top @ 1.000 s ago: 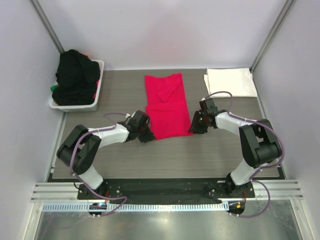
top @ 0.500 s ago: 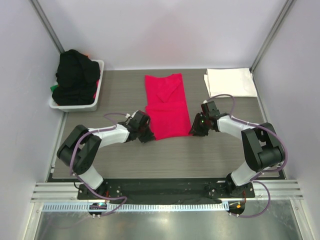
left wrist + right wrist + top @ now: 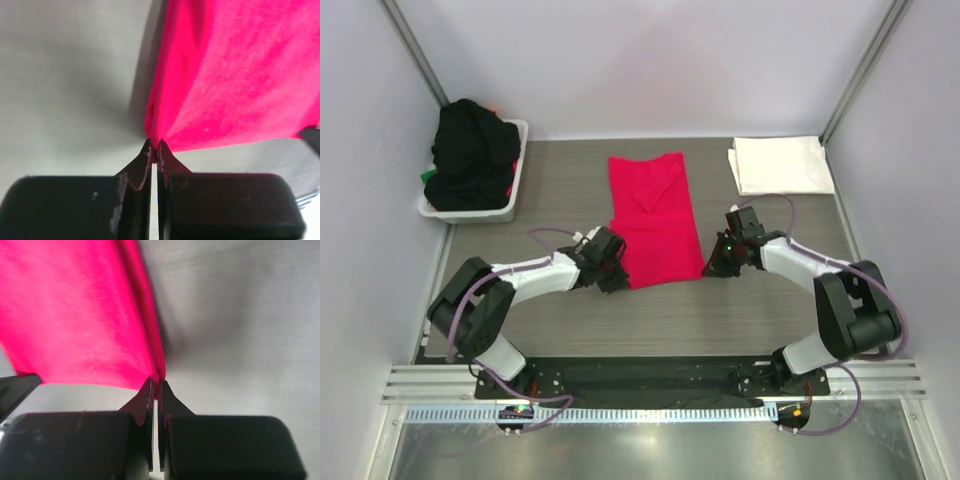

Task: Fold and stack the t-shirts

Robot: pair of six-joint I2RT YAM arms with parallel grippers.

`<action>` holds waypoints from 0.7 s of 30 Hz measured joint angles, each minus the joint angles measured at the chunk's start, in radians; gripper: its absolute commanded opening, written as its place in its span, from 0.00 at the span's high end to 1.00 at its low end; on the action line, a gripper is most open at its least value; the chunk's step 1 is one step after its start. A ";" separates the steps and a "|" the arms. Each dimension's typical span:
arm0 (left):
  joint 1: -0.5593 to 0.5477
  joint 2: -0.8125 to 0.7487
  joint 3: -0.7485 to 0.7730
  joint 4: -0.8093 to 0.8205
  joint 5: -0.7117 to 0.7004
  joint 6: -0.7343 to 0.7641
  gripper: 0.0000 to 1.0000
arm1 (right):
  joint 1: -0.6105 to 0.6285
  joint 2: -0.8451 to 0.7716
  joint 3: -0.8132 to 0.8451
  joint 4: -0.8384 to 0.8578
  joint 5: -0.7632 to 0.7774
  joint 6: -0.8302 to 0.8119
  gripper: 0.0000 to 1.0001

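Note:
A bright pinkish-red t-shirt (image 3: 653, 215) lies as a long folded strip in the middle of the table. My left gripper (image 3: 618, 280) is shut on its near left corner, and the cloth (image 3: 230, 75) rises from the pinched tips (image 3: 154, 150). My right gripper (image 3: 710, 268) is shut on the near right corner, where the red cloth (image 3: 75, 315) meets the tips (image 3: 155, 386). A white t-shirt (image 3: 780, 164) lies folded in a neat rectangle at the back right. Black t-shirts (image 3: 468, 150) are heaped in the basket, with a bit of green showing.
The white slotted plastic basket (image 3: 512, 190) stands at the back left against the wall. Metal frame posts rise at both back corners. The grey table (image 3: 560, 195) shows bare wood between the basket and the red shirt.
Both grippers have closed on the near corners of the red t-shirt. The near edge has shifted slightly toward the arms' bases.

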 measured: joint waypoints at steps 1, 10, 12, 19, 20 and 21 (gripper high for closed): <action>-0.019 -0.022 0.000 -0.035 -0.012 -0.003 1.00 | 0.001 -0.042 -0.007 -0.027 -0.002 0.003 0.99; -0.262 -0.357 0.013 -0.342 -0.105 -0.115 1.00 | 0.046 -0.533 -0.022 -0.290 -0.018 0.066 0.99; -0.314 -0.409 0.031 -0.403 -0.119 -0.150 1.00 | 0.068 -0.628 -0.022 -0.358 -0.017 0.093 0.99; -0.404 -0.460 0.222 -0.644 -0.172 -0.220 0.99 | 0.111 -0.791 0.062 -0.614 0.020 0.171 0.99; -0.404 -0.459 0.252 -0.664 -0.188 -0.219 0.99 | 0.112 -0.788 0.091 -0.639 0.034 0.172 0.99; -0.404 -0.457 0.286 -0.684 -0.206 -0.219 0.98 | 0.113 -0.778 0.127 -0.659 0.048 0.172 0.99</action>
